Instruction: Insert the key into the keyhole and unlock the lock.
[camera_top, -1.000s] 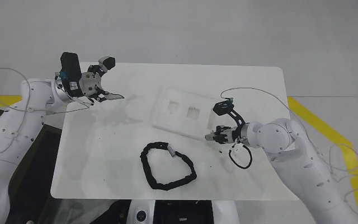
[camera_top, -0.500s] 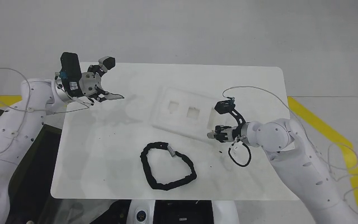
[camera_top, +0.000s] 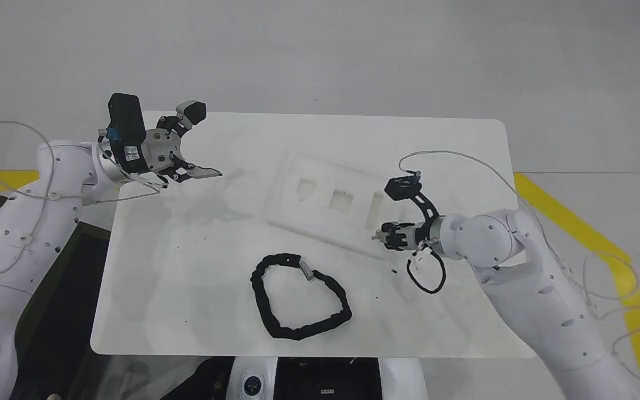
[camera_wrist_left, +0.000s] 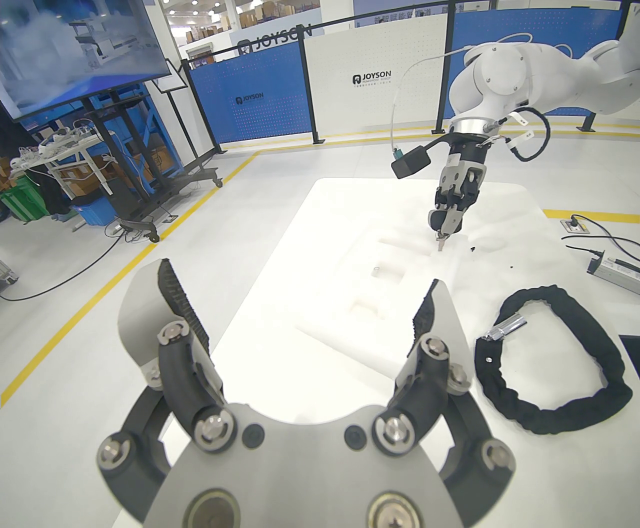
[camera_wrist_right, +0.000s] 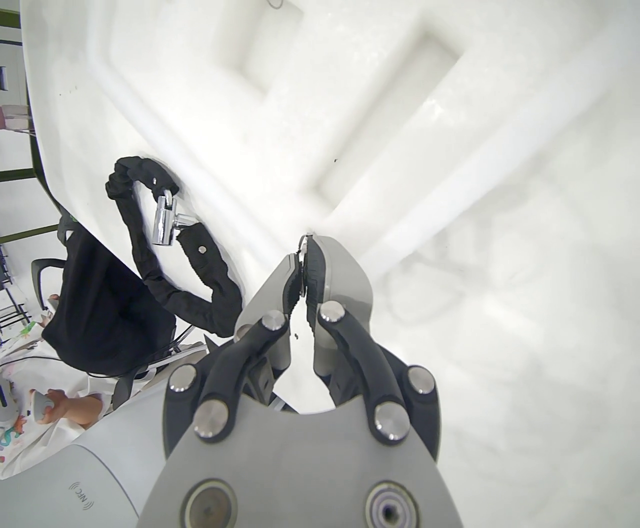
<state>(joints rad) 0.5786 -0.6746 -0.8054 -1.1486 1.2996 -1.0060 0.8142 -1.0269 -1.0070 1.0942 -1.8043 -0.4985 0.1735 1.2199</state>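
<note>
A black sleeved chain lock (camera_top: 268, 305) lies in a loop near the table's front edge, its chrome lock cylinder (camera_top: 303, 268) at the top of the loop. My right gripper (camera_top: 378, 238) hangs right of the loop, at the near corner of the white foam tray (camera_top: 320, 215), and is shut on a small metal key (camera_wrist_left: 440, 244) that points down. From the right wrist, the key's tip (camera_wrist_right: 302, 243) pokes out between the pads, with the cylinder (camera_wrist_right: 162, 225) farther off. My left gripper (camera_top: 205, 140) is open and holds nothing over the table's far left corner.
The foam tray (camera_wrist_left: 350, 320) has rectangular recesses, one holding a small ring (camera_wrist_left: 375, 271). Bare tabletop (camera_top: 170, 270) surrounds the chain. A grey power adapter (camera_wrist_left: 615, 270) with cables lies on the floor beyond the table edge.
My right gripper, with the key, has shifted slightly toward the far side of the table, along the foam tray's corner. The left arm and the chain have stayed put.
</note>
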